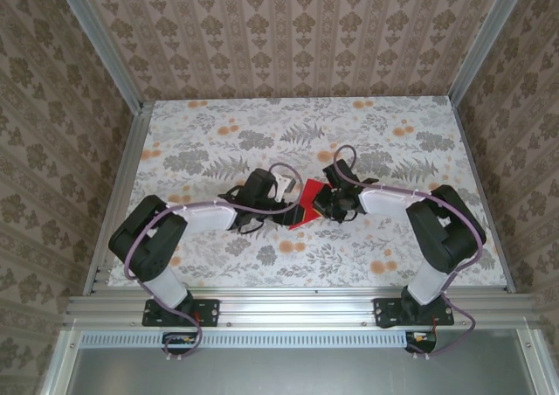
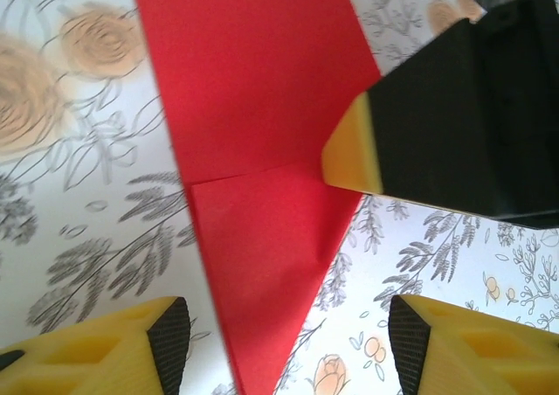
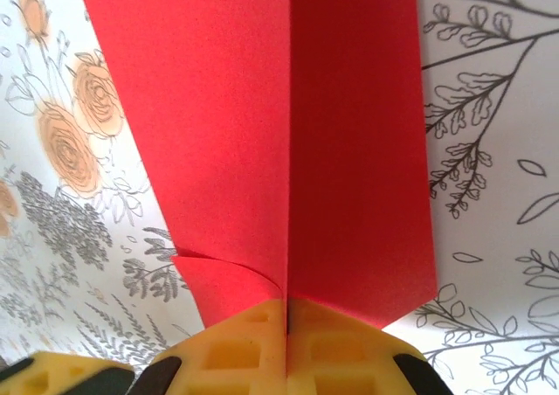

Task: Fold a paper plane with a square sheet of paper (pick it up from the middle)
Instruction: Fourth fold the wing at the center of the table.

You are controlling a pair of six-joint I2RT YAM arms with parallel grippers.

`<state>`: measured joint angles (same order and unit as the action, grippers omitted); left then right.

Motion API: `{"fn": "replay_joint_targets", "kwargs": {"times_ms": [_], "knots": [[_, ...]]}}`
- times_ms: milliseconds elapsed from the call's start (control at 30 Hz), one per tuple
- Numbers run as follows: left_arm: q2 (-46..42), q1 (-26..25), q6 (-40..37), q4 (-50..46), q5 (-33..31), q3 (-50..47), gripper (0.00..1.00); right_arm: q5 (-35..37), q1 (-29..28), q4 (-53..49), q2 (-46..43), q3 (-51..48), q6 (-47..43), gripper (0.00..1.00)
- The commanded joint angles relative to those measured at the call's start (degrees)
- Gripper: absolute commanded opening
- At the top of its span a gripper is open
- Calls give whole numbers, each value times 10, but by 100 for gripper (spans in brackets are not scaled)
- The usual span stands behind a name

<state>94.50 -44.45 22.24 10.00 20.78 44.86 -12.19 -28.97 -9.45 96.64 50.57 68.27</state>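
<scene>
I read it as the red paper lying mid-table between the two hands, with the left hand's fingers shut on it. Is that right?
Not quite. The left hand is open, not shut: the left wrist view shows its fingers apart, with the pointed end of the paper lying on the table between them. The rest stands.

The sheet of paper (image 3: pixel 262 133) ahead of the right claw (image 3: pixel 286 312) is plain bright red, paler to the left of the claw's seam and deeper to its right. This claw and the left claw (image 2: pixel 288 338) both show yellow pads with black patches. The desk (image 3: pixel 489 150) on either side of them is white, printed with grey ferns and pale orange roses.
</scene>
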Motion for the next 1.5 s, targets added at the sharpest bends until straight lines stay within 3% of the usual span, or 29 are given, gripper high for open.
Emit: {"fn": "replay_joint_targets", "kwargs": {"times_ms": [0, 233, 367, 567, 900, 1133, 1267, 1467], "knots": [[0, -20, -70, 25, -20, 0, 62, 21, 4, -4, -32, -5, 47, 0], [18, -51, -123, 45, -74, 1, 53, 1, 18, 9, -51, -19, 63, 0], [26, -54, -144, 128, -62, -28, 47, -13, 21, 26, -50, -28, 73, 0], [50, -60, -182, 172, -65, -32, 41, -24, 26, 37, -48, -33, 81, 0], [80, -69, -226, 179, -101, -22, 39, -44, 33, 59, -50, -42, 94, 0], [91, -73, -224, 192, -133, -20, 29, -50, 34, 64, -51, -45, 100, 1], [92, -73, -220, 192, -134, -21, 21, -52, 36, 61, -51, -46, 93, 11], [92, -66, -201, 167, -99, -14, 17, -38, 51, 47, -83, -51, 15, 45]]}}
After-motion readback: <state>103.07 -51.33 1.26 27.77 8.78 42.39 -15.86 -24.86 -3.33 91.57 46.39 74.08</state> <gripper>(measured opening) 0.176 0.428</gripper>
